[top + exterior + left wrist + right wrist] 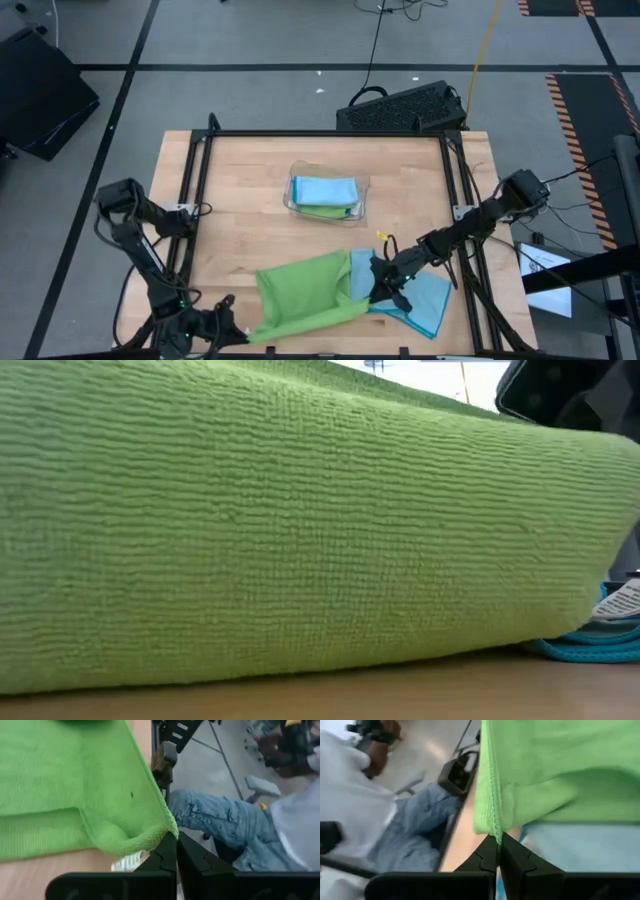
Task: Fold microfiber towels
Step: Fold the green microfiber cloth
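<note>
High view: hands (240, 335) (372, 292) pinch green towel (305, 290) corners.

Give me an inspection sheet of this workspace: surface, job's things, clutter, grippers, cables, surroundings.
Surface: wooden table inside a black frame.
Job's things: green towel spread at the near edge, partly over a blue towel; folded blue and green towels in the clear tray.
Clutter: nothing seen.
Grippers: left gripper shut on the green towel's corner; right gripper shut on its other near corner.
Cables: black cable and yellow cable on the floor beyond the table.
Surroundings: black crate behind the table; a seated person in jeans beside it.
</note>
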Available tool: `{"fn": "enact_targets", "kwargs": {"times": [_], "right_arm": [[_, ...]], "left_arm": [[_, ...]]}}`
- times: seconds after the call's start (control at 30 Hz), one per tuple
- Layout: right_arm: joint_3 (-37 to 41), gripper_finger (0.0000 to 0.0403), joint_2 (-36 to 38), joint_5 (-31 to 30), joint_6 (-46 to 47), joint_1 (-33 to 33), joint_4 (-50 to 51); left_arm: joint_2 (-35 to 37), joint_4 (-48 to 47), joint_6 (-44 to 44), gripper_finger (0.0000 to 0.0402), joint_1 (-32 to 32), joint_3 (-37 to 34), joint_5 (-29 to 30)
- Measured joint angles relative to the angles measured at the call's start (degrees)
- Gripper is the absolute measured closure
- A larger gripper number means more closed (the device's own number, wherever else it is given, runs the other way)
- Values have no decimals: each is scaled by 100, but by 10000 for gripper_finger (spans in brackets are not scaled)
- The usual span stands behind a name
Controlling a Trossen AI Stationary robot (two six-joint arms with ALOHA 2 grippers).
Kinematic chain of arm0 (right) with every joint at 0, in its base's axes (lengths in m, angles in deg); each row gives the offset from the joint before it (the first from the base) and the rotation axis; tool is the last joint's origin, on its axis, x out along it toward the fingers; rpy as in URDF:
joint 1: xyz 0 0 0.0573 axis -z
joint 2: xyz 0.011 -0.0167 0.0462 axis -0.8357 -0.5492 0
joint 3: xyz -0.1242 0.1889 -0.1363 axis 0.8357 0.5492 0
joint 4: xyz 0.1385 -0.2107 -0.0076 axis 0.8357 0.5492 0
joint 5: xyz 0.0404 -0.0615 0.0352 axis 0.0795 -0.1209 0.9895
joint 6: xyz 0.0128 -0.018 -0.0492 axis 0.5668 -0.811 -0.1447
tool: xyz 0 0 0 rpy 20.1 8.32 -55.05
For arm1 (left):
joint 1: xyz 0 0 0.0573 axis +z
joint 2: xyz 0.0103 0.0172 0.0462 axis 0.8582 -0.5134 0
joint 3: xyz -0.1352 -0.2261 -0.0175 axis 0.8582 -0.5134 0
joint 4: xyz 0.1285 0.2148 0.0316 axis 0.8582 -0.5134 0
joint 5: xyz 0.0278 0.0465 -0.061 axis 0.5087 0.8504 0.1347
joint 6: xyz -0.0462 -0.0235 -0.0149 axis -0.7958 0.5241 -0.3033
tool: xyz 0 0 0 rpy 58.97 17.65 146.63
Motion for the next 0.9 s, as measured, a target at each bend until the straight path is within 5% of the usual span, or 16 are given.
{"fn": "enact_targets", "kwargs": {"times": [0.17, 0.37, 0.57, 0.77, 0.9], "right_arm": [[7, 397, 0, -992, -679, 64, 86], [7, 397, 0, -1155, -1122, 151, 87], [7, 397, 0, -1950, -1163, 376, -121], [9, 397, 0, -2956, -1129, 549, -266], [-44, 397, 0, -3070, -917, 640, -522]], "left_arm": [[-63, -246, 146, 385, 122, 0, -39], [-63, -497, 14, 390, 193, 0, -63], [-61, -971, -39, 391, 190, 0, 152], [-61, -2115, -1151, 390, 233, 2, 505], [-61, -2575, -2313, 396, 76, 2, 50]]}}
